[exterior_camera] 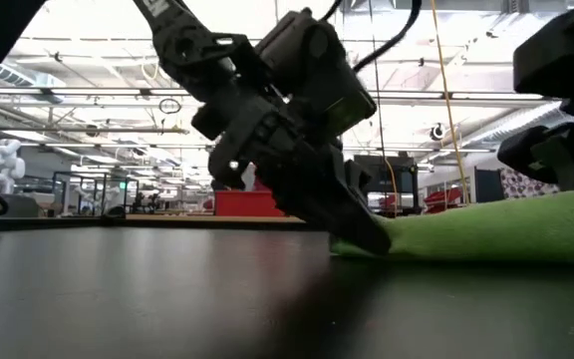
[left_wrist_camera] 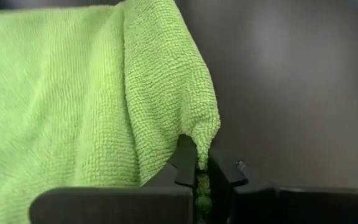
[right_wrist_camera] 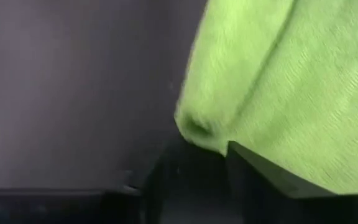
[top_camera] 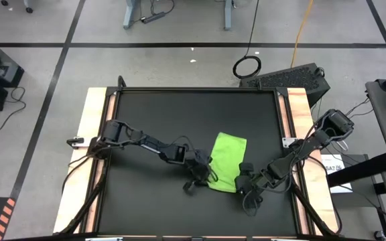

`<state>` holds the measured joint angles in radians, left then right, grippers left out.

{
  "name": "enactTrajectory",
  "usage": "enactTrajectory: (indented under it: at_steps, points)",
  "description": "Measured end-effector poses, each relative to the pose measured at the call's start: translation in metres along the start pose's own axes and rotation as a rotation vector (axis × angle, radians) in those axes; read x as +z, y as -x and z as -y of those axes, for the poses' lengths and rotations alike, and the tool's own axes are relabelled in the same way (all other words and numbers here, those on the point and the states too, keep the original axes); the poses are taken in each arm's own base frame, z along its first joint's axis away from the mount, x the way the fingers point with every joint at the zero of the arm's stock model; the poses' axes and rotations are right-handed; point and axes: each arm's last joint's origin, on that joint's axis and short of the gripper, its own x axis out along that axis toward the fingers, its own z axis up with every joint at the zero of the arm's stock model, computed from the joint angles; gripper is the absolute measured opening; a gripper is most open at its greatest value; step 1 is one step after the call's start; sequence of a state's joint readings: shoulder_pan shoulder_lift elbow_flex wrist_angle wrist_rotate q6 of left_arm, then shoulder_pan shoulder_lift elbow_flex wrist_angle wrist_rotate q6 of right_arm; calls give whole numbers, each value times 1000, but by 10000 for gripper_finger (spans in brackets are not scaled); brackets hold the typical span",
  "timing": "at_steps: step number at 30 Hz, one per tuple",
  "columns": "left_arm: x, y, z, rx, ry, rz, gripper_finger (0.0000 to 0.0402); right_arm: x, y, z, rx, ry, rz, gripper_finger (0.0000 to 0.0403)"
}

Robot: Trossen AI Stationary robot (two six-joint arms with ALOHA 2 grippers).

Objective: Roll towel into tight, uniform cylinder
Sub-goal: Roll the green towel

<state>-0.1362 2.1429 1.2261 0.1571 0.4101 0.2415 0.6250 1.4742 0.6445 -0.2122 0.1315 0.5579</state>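
Observation:
The lime-green towel (top_camera: 227,161) lies folded as a long strip on the black table top (top_camera: 153,114), running near to far in its middle. In the low view it shows as a thick, low bundle (exterior_camera: 476,231). My left gripper (top_camera: 202,175) is at the towel's near left corner and is shut on it. My right gripper (top_camera: 246,179) is at the near right corner, with its fingers apart around that corner (right_wrist_camera: 197,127), which curls into a small fold. My left gripper pinches the towel's near left corner (left_wrist_camera: 202,163) between its two fingers; how many layers I cannot tell. It comes in low from the table's left, slanting down. The corner is drawn up into a point, and the rest of the towel lies on the table. My right gripper has one finger (right_wrist_camera: 263,177) in front of the towel's edge; I cannot tell whether it touches the cloth.
Pale wooden strips (top_camera: 94,120) border the table on the left and right. Both arms reach in low over the table's near half. The far end of the black top (top_camera: 193,110) holds nothing. A white tag (top_camera: 288,141) sits on the right border.

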Motion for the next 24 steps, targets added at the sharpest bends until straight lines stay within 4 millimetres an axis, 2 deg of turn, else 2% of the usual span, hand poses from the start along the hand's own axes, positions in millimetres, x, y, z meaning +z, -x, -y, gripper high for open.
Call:
enactTrajectory:
  at_steps: [3,6,16,24]
  points:
    - [-3,5,-9,-90,95,25,13,-4,1,-3,-17,56,-10,189]
    - [-6,10,-16,-162,154,42,13,-8,2,-8,-60,121,10,208]
    - [-5,18,-30,-231,264,81,12,-17,8,-26,-215,380,155,201]
    - [-5,22,-35,-257,289,97,11,-18,10,-38,-272,433,266,201]
